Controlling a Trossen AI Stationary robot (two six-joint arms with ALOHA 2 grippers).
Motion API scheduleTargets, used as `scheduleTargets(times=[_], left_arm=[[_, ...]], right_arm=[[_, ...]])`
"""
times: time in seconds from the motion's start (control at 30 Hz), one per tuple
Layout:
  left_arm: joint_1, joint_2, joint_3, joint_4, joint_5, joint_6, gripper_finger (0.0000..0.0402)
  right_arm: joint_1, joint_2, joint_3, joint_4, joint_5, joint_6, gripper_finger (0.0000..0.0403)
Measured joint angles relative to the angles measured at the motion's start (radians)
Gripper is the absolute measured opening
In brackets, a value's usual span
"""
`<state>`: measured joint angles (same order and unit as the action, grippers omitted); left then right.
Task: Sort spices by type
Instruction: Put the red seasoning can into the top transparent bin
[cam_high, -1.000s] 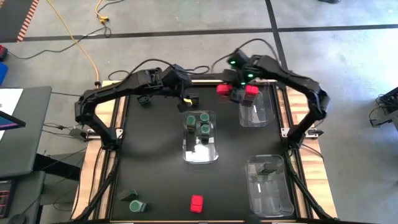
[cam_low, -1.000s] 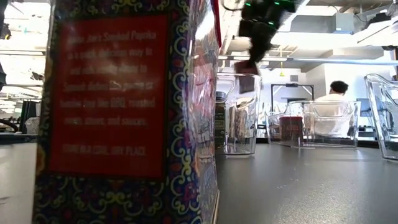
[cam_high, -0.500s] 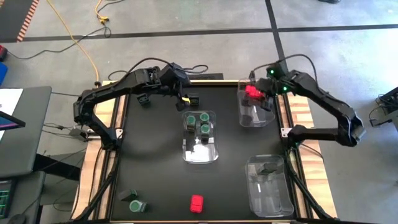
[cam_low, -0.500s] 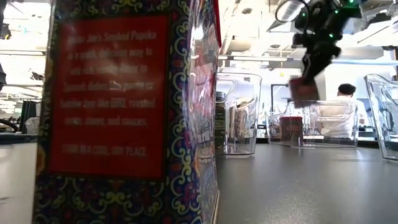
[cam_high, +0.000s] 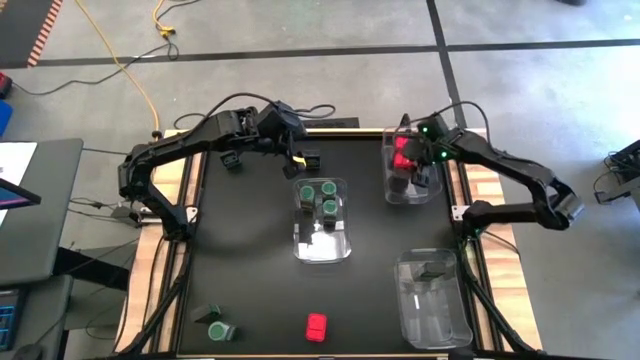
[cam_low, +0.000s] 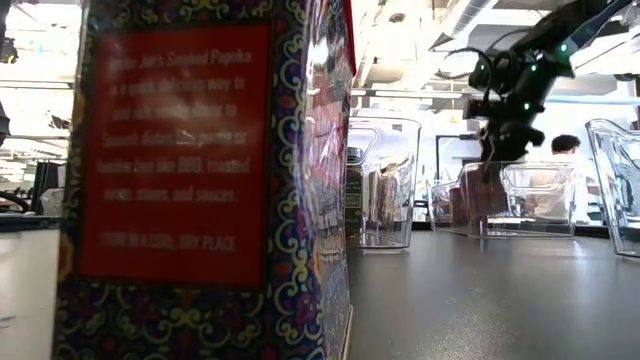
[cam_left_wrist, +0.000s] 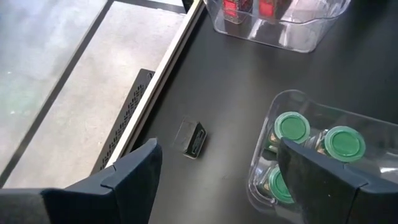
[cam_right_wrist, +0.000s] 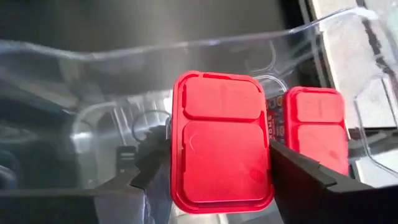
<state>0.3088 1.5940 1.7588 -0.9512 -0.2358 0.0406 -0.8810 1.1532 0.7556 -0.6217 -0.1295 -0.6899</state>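
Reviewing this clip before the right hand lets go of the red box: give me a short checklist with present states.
1. Right hand grips red box: ok.
2. Held box is over the far right bin: ok.
3. That bin already holds a matching red box: ok.
4. Held box low enough to release: cannot tell.
5. Left hand open, empty, clear of that bin: ok.
6. Sorting finished: not ok; a red box sits on the table.

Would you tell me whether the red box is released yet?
Not released: the right pincer grips the red box inside the clear bin.
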Motion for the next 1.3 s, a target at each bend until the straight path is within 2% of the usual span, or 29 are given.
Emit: scheduleTargets(times=[0.33,0.5,0.97,1.3], left_arm=[[0.000,0.000,0.000,0.000,0.019,0.000,0.0306],[0.000,0.000,0.000,0.000,0.021,0.000,0.0306],[0.000,0.000,0.000,0.000,0.021,-0.003,0.0306],[0.000,0.000,0.000,0.000,0.020,-0.002,0.0306]], right_arm=[[-0.056,0.076,-0.072,0.164,-0.004,-0.043,0.0241],[-0.091,0.089,-0.072,0.154,-0.007,-0.046,0.0240],[-0.091,0.087,-0.072,0.103,-0.002,-0.153,0.0240],[-0.090,0.087,-0.066,0.075,0.051,-0.175,0.0251]])
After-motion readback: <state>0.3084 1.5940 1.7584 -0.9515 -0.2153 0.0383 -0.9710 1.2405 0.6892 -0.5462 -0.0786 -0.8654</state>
